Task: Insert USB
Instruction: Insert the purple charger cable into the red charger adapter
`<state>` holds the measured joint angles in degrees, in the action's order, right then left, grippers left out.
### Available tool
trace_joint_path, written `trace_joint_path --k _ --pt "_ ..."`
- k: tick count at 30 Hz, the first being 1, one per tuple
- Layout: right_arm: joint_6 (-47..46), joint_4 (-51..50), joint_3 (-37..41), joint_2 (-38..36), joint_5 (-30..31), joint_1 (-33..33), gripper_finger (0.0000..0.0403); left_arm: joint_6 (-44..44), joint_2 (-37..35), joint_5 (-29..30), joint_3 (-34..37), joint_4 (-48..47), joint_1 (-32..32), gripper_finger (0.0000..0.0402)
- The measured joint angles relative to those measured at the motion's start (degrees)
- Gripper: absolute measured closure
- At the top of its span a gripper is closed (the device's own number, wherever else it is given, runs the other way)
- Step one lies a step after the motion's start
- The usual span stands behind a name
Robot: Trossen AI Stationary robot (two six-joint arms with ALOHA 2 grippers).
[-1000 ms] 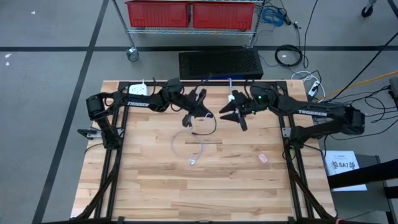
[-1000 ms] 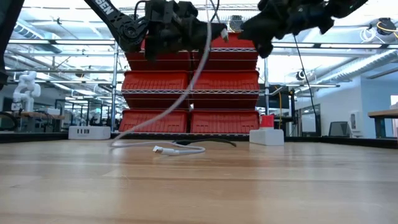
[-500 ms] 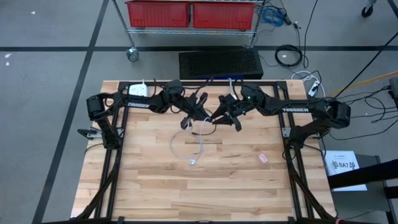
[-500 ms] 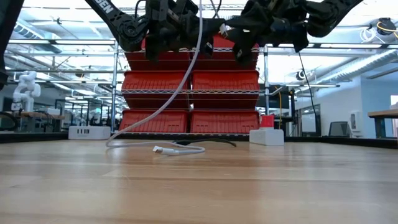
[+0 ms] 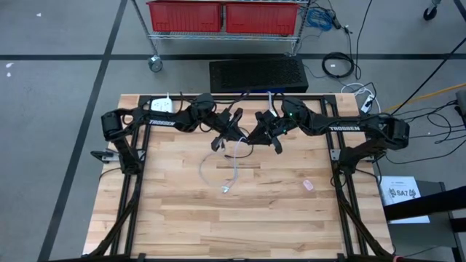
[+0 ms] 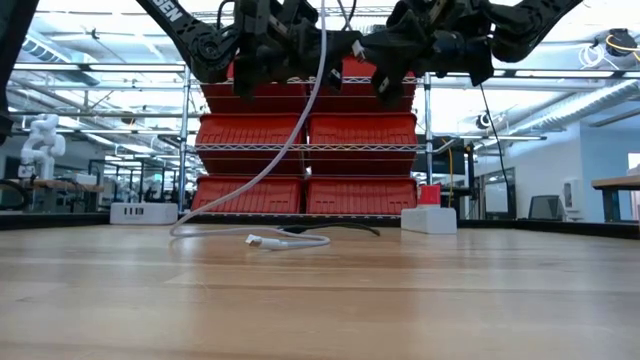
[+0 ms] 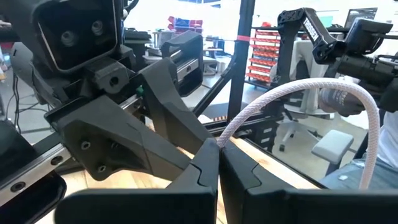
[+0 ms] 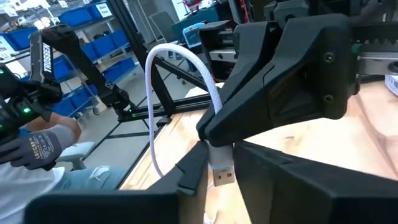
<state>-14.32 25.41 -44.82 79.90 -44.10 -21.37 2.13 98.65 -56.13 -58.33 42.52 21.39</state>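
Two grippers are meeting above the table's far middle: left gripper (image 7: 217, 163) pinching the white cable (image 7: 298, 102), right gripper (image 8: 214, 165) closing around its USB plug (image 8: 222, 173). We are judging the cable light and limp; grip the rigid plug.

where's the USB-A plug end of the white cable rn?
The silver USB-A plug on the white braided cable is held up over the table's back centre, between the right end effector's fingers, right beside the left end effector.
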Motion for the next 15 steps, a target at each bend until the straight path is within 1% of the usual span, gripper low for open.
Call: trace_joint_path --k 3,6,9,15 --pt "0.2 0.0 0.0 0.0 0.0 0.1 0.036 0.0 0.0 -0.3 0.0 -0.2 0.0 0.0399" --pt "-0.1 0.0 0.0 0.0 0.0 0.1 0.0361 0.0 0.0 -0.4 0.0 -0.2 0.0 0.0399" --pt "0.0 0.1 0.0 0.0 0.0 0.1 0.0346 0.3 0.3 -0.4 0.0 0.1 0.0 0.0399" --pt "0.0 1.2 0.0 0.1 -1.0 0.1 0.0302 0.3 1.0 -0.4 0.0 1.5 -0.2 0.0399"
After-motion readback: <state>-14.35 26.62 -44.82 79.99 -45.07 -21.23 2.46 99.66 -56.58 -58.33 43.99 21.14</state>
